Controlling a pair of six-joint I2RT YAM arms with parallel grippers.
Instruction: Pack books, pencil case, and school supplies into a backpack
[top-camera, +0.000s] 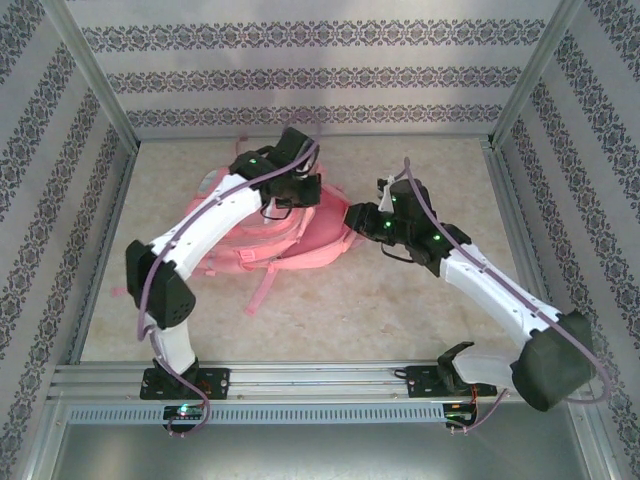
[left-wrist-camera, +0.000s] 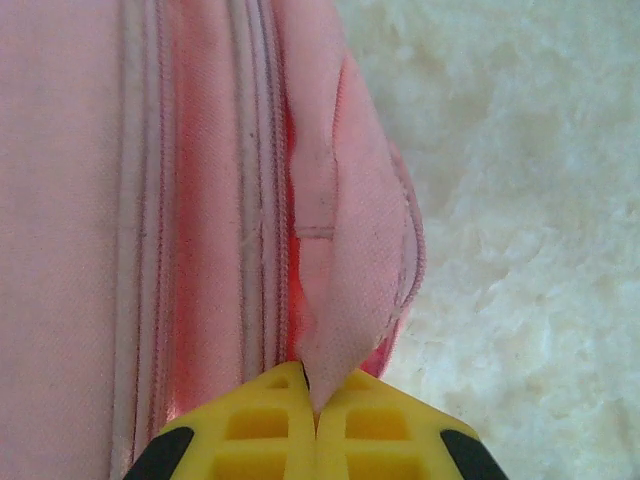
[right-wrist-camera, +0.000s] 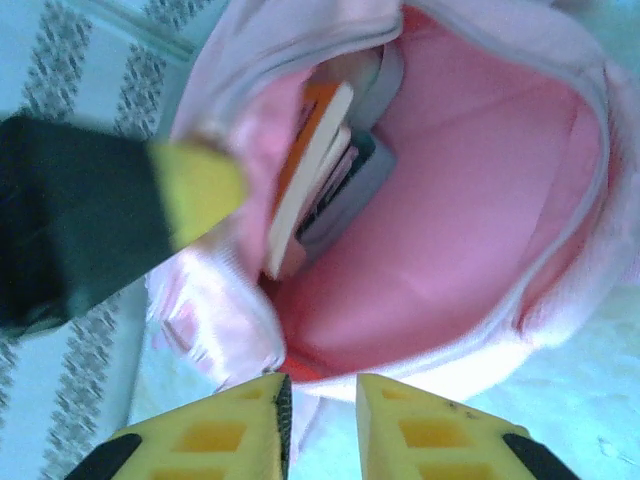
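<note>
The pink backpack (top-camera: 300, 240) lies in the middle of the table with its mouth toward the right arm. My left gripper (left-wrist-camera: 315, 388) is shut on a flap of the backpack (left-wrist-camera: 340, 250) at its top edge, and shows as a blurred black-and-yellow shape (right-wrist-camera: 195, 190) holding the rim up. The backpack (right-wrist-camera: 470, 200) gapes open. Inside stand books (right-wrist-camera: 312, 150): an orange one with pale pages and darker ones beside it. My right gripper (right-wrist-camera: 320, 405) sits at the lower rim, jaws slightly apart, pale fabric lying loose in the gap. The pencil case and school supplies are hidden.
Patterned walls (top-camera: 320, 75) and metal frame posts (top-camera: 100, 85) close in the table on three sides. Bare beige tabletop (top-camera: 400, 310) lies in front of the backpack. A loose pink strap (top-camera: 262, 290) trails toward the near edge.
</note>
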